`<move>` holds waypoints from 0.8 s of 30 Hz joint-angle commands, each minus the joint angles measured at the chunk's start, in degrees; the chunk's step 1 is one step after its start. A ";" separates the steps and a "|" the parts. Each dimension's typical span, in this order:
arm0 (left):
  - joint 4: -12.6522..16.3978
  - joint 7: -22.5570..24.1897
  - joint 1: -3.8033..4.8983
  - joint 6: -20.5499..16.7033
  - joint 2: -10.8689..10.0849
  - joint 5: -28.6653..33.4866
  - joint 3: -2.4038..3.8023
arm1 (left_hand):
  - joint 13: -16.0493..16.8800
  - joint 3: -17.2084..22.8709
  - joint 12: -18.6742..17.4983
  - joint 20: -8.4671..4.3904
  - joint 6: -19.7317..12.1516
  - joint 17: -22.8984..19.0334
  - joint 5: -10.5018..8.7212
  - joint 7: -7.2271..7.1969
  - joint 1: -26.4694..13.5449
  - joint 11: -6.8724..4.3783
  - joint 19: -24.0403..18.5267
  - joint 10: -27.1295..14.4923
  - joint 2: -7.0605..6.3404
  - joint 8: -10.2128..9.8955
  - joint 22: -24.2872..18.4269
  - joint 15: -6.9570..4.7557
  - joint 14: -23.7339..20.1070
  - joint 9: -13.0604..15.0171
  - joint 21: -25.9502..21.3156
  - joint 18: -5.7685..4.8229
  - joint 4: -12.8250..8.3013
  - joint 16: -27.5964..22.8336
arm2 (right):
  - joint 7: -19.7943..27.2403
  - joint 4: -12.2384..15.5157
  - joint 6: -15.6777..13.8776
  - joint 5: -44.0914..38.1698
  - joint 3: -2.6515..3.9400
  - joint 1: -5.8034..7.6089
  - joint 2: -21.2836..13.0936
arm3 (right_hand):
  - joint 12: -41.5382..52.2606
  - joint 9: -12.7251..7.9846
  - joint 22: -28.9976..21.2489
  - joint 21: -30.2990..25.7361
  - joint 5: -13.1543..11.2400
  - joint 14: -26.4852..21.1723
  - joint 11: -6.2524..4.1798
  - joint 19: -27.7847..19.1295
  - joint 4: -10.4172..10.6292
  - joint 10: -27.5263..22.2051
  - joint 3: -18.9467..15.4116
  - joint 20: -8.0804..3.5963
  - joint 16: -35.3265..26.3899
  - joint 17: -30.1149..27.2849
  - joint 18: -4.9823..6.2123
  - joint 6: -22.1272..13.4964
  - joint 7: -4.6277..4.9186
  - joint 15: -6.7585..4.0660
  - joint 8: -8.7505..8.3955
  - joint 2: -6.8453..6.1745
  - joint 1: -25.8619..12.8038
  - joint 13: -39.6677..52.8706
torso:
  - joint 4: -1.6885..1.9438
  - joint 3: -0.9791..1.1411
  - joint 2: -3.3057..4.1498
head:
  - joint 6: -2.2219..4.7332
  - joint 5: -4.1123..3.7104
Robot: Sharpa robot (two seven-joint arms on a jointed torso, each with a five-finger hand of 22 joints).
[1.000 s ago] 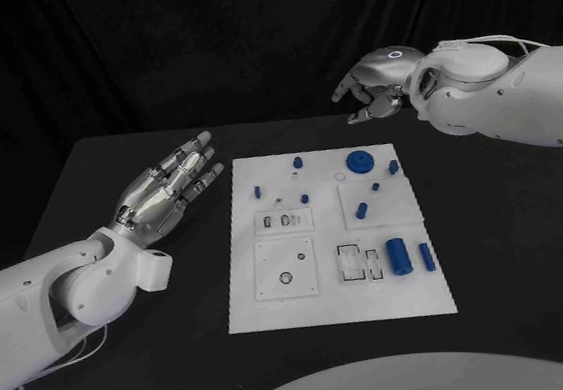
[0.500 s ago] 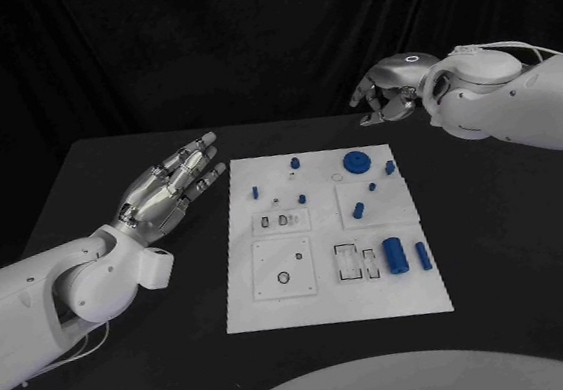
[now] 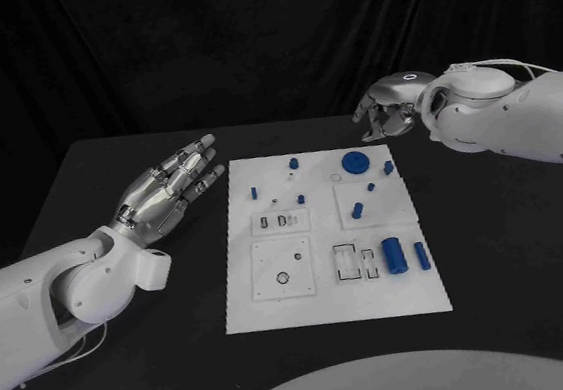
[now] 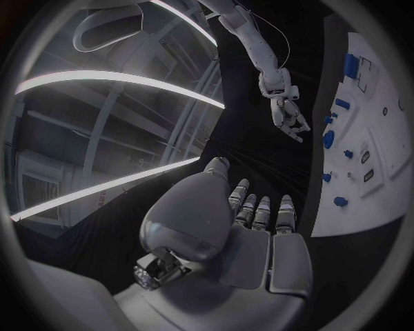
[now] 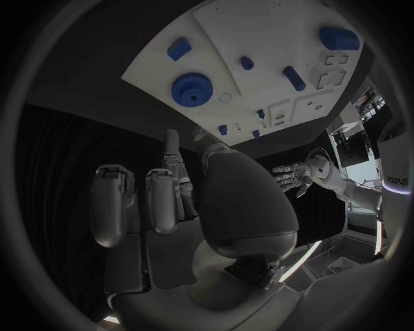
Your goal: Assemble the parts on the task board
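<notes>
Hidden, cut off, or too small to read

In the left wrist view the task board (image 4: 379, 172) was cut by the circle's rim, and its small blue parts (image 4: 341, 201) were too tiny to tell apart.

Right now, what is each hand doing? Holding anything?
Left hand: open, fingers spread, holding nothing.
Right hand: fingers curled in, nothing in them.

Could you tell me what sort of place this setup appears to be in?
Probably a robotics lab test bench: a black table against dark curtains, a white task board with small blue parts, and two silver robot hands nearby.
</notes>
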 commanded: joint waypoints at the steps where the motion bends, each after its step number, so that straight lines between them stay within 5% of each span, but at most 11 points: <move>1: -0.04 0.28 0.09 1.27 0.14 -0.01 0.05 | 0.07 0.34 0.32 0.52 0.17 -0.08 0.24 0.10 0.72 0.52 0.07 -0.06 0.03 0.30 -0.08 -0.02 -0.02 0.03 -0.19 0.51 -0.06 -0.21 | 0.53 -0.28 0.80 0.09 0.03 -0.32 0.18 | 16.59 -0.16 9.24 -2.06 -0.44 0.21 -0.77 -1.00 0.03 0.85 -1.13 -0.84 -1.60 -2.91 0.70 0.80 -0.11 -0.47 0.17 0.04 0.25 14.47 | -0.03 -0.03 0.01 | 0.01 -0.04; 2: -0.08 0.23 0.09 1.32 0.16 -0.01 0.05 | 0.07 0.34 0.32 0.52 0.17 -0.08 0.24 0.10 0.72 0.52 0.07 -0.06 0.03 0.30 -0.08 -0.02 -0.02 0.03 -0.19 0.51 -0.06 -0.21 | 0.59 -0.33 0.87 0.09 0.03 -0.39 0.25 | 29.05 -0.27 9.16 -2.59 -0.56 0.14 -0.94 -1.07 0.35 0.23 -1.45 -0.97 -1.90 -3.31 0.79 1.16 -0.47 -0.94 0.09 0.51 0.16 27.93 | -0.03 -0.03 0.02 | 0.01 -0.06; 4: -0.16 0.15 0.08 1.44 0.22 -0.01 0.05 | 0.07 0.34 0.32 0.52 0.17 -0.08 0.24 0.10 0.72 0.52 0.07 -0.06 0.03 0.30 -0.08 -0.02 -0.02 0.03 -0.19 0.51 -0.06 -0.21 | 0.51 -0.41 1.08 0.09 0.03 -0.52 0.36 | 48.61 0.64 8.26 -4.56 -0.69 0.04 -1.89 -2.27 0.69 19.29 -2.10 -1.14 -1.75 -2.68 1.24 3.65 -1.06 -0.93 1.45 0.85 -0.36 56.03 | -0.06 -0.03 0.02 | 0.01 -0.06; 5: -0.20 0.09 0.08 1.53 0.26 -0.01 0.05 | 0.07 0.39 0.32 0.61 0.14 -0.08 0.24 0.10 0.73 0.52 0.07 -0.06 0.07 0.32 -0.08 0.07 -0.02 0.02 -0.19 0.50 -0.03 -0.21 | 0.40 -0.43 1.20 0.09 0.03 -0.58 0.42 | 53.77 1.27 9.46 -2.76 -1.04 1.93 -2.12 -0.85 0.99 27.16 -2.80 -1.27 1.29 3.53 0.75 3.86 -1.26 -0.93 1.73 0.90 -0.88 65.50 | -0.07 -0.02 0.03 | 0.01 -0.09; 10: -0.28 -0.16 0.07 1.88 0.39 -0.01 0.05 | 0.07 0.45 0.32 0.73 0.13 -0.08 0.23 0.10 0.73 0.52 0.07 -0.06 0.10 0.35 -0.08 0.20 -0.02 0.01 -0.19 0.49 0.01 -0.21 | 0.41 -0.54 1.62 0.09 0.03 -0.83 0.71 | 55.02 2.70 11.19 0.05 -0.66 6.01 -2.51 1.42 1.45 30.42 -3.64 -1.48 6.71 16.52 -0.08 5.26 -1.47 -1.23 2.68 0.67 -1.31 68.57 | -0.11 0.03 0.03 | 0.01 -0.10; 18: -0.36 -0.60 0.06 2.12 0.44 -0.01 0.05 | 0.06 0.60 0.32 1.01 0.05 -0.08 0.25 0.11 0.74 0.53 0.07 -0.07 0.18 0.41 -0.08 0.47 -0.02 -0.01 -0.19 0.47 0.09 -0.21 | 0.53 -0.72 2.82 -2.14 0.03 -1.29 1.14 | 55.02 3.41 13.16 3.62 -0.02 6.01 -3.14 3.89 3.32 30.42 -4.17 -2.01 6.71 16.52 -1.10 4.12 -2.30 -1.70 2.02 -0.33 -2.60 68.57 | -0.02 0.00 0.01 | 0.01 -0.15; 24: -0.34 -0.78 0.05 2.39 0.45 -0.01 0.05 | 0.06 0.65 0.32 1.15 0.01 -0.08 0.25 0.12 0.79 0.56 0.07 -0.08 0.06 0.45 -0.08 0.60 -0.02 -0.01 -0.19 0.47 0.04 -0.21 | 0.26 -1.12 3.06 -3.14 0.04 -1.83 1.53 | 55.02 4.07 13.18 3.31 0.85 6.01 -2.76 3.59 4.03 30.42 -3.88 -1.70 6.71 16.52 -1.02 2.84 -1.96 -1.28 1.54 -0.68 -2.68 68.57 | 0.00 -0.05 0.00 | 0.01 -0.20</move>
